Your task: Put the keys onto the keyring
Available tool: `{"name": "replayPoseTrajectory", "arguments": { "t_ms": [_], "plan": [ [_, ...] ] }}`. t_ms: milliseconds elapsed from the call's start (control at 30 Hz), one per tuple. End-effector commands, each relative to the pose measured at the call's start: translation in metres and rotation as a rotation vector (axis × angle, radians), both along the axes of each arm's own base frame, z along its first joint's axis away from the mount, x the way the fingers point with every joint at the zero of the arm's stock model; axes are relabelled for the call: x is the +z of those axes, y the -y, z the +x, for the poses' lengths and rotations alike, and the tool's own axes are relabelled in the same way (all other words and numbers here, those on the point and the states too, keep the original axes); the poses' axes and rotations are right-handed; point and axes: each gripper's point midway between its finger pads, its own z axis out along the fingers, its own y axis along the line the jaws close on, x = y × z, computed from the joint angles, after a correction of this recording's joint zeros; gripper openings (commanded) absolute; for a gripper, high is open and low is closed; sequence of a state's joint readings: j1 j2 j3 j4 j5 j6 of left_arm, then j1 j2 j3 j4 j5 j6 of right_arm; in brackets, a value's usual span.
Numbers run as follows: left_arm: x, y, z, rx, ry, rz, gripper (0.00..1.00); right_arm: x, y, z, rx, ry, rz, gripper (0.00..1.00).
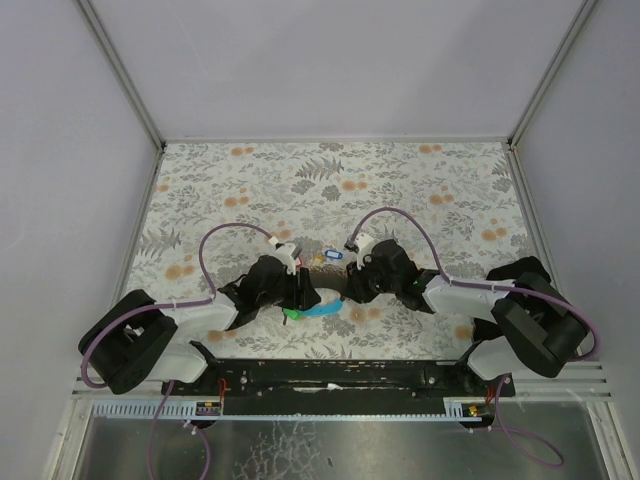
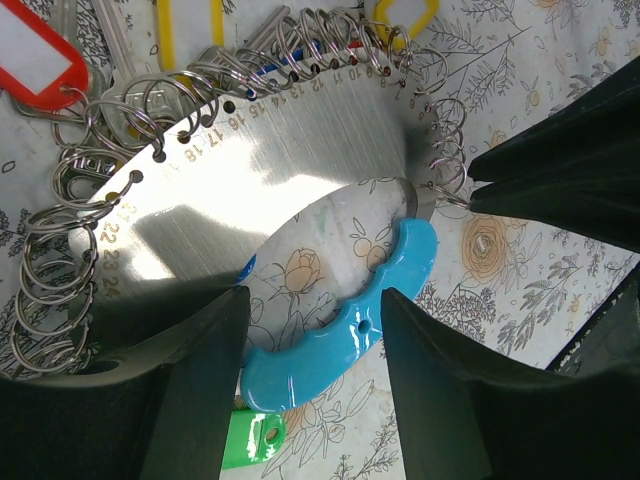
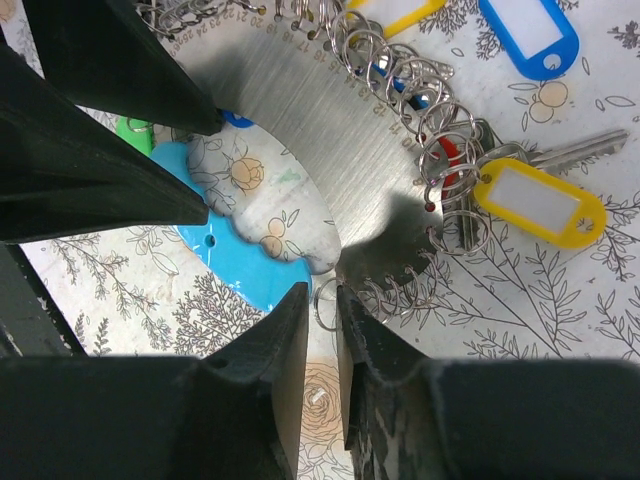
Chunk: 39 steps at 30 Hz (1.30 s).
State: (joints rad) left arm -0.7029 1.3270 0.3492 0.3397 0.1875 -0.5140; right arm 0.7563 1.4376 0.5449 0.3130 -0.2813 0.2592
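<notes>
The keyring is a brushed crescent plate (image 2: 290,170) with numbered holes, each carrying a small split ring, and a light-blue strap (image 2: 350,335). In the top view it lies between both grippers (image 1: 325,308). My left gripper (image 2: 315,300) is about half open at the strap, which is not gripped. My right gripper (image 3: 322,292) stands narrowly open at the plate's end, with one split ring (image 3: 326,308) between its tips. The keys hang on the rings or lie beside the plate: yellow tag (image 3: 540,200), blue tag (image 3: 528,35), red tag (image 2: 35,55), green tag (image 2: 250,440).
The floral cloth (image 1: 400,180) covers the table, and white walls stand on three sides. Purple cables (image 1: 215,240) arch over both arms. A black rail (image 1: 330,375) runs along the near edge.
</notes>
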Motion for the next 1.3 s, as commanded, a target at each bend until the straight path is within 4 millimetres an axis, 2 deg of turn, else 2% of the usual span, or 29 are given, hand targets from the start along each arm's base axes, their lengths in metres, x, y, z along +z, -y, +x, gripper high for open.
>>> {"name": "replayPoseTrajectory", "arguments": {
  "t_ms": [0, 200, 433, 767, 1033, 1267],
  "plan": [
    [0.009, 0.006, 0.007, -0.016, 0.037, -0.027, 0.55, 0.006, -0.004, 0.007, -0.002, -0.007, -0.008, 0.25],
    [0.009, 0.007, 0.006, -0.019, 0.033, -0.031, 0.55, 0.01, -0.008, 0.0, 0.046, -0.005, -0.021, 0.3],
    [0.01, 0.006, 0.006, -0.017, 0.036, -0.031, 0.55, 0.009, -0.01, 0.002, 0.046, 0.065, -0.182, 0.32],
    [0.009, 0.004, 0.007, -0.007, 0.032, -0.021, 0.55, 0.002, -0.007, 0.005, 0.019, 0.115, -0.342, 0.29],
    [0.009, 0.004, 0.006, -0.008, 0.03, -0.023, 0.55, -0.002, -0.015, 0.003, 0.045, 0.12, -0.373, 0.25],
    [0.009, 0.003, 0.006, -0.006, 0.031, -0.022, 0.55, -0.005, -0.009, 0.008, 0.025, 0.134, -0.427, 0.21]
  ]
}}
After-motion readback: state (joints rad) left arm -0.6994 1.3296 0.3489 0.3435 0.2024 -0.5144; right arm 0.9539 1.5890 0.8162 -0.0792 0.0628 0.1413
